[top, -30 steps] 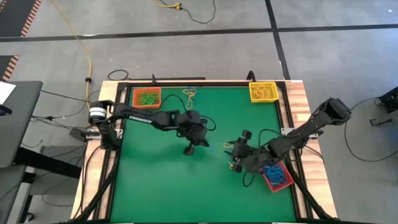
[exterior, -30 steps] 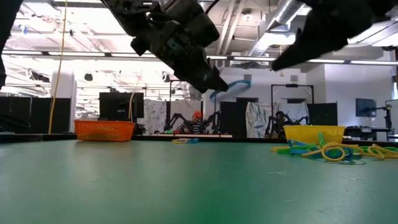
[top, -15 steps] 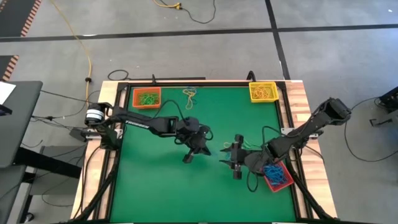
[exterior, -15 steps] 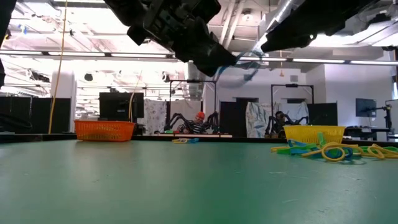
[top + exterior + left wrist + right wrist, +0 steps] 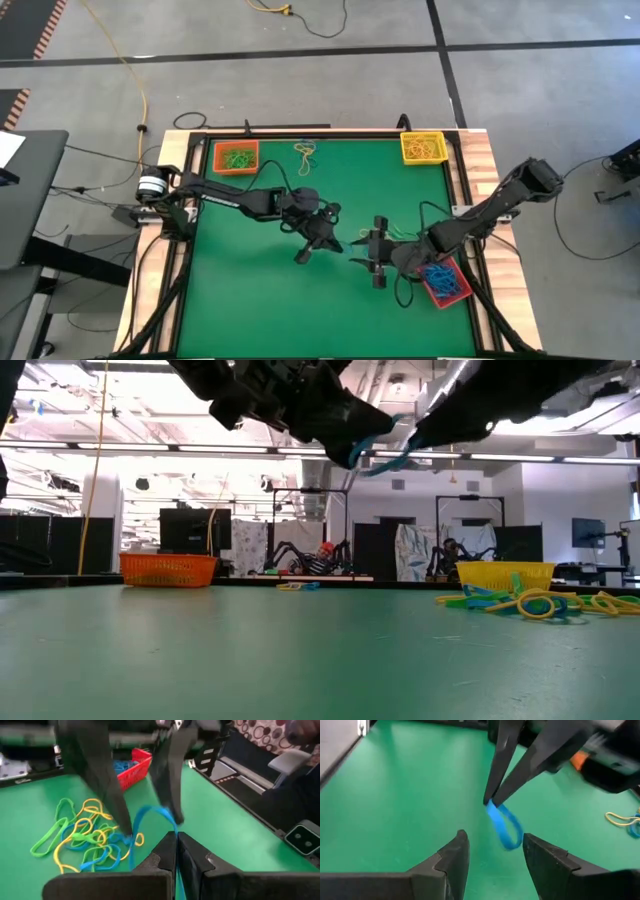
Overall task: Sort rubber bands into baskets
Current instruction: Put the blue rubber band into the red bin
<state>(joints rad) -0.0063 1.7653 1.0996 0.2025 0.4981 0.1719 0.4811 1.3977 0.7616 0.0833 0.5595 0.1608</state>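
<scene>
- left gripper [image 5: 337, 241] mid-table, lifted off the green table [image 5: 250, 300]; fingers pressed together, pinching one blue rubber band [image 5: 503, 826]
- left wrist view: closed fingertips [image 5: 176, 851] with the blue band's loop [image 5: 150, 822] rising just past them; the right arm's two dark fingers stand on either side of that loop
- right gripper [image 5: 362, 252] faces the left one, close by near table centre; fingers spread wide, holding nothing
- right wrist view: blue band hangs from the left gripper's tip [image 5: 490, 800], dangling between the right gripper's own two fingers [image 5: 454, 852], nearer the other finger; touching or not, cannot tell
- low view: both grippers high above the table surface, blue band [image 5: 385, 455] at the point where they meet, well clear of the table
- red basket [image 5: 446, 284] at the right edge of the table, just behind the right gripper, blue bands in it; partly covered by the right arm
- orange basket [image 5: 236, 157] at the far left corner, green bands inside
- yellow basket [image 5: 422, 147] at the far right corner, yellow bands inside
- small pile of loose bands [image 5: 304, 151] on the far edge of the table between orange and yellow baskets, well apart from both grippers
- left wrist view: loose mixed yellow, green and blue bands [image 5: 80, 840] lying on the table below, near the red basket [image 5: 134, 766]
</scene>
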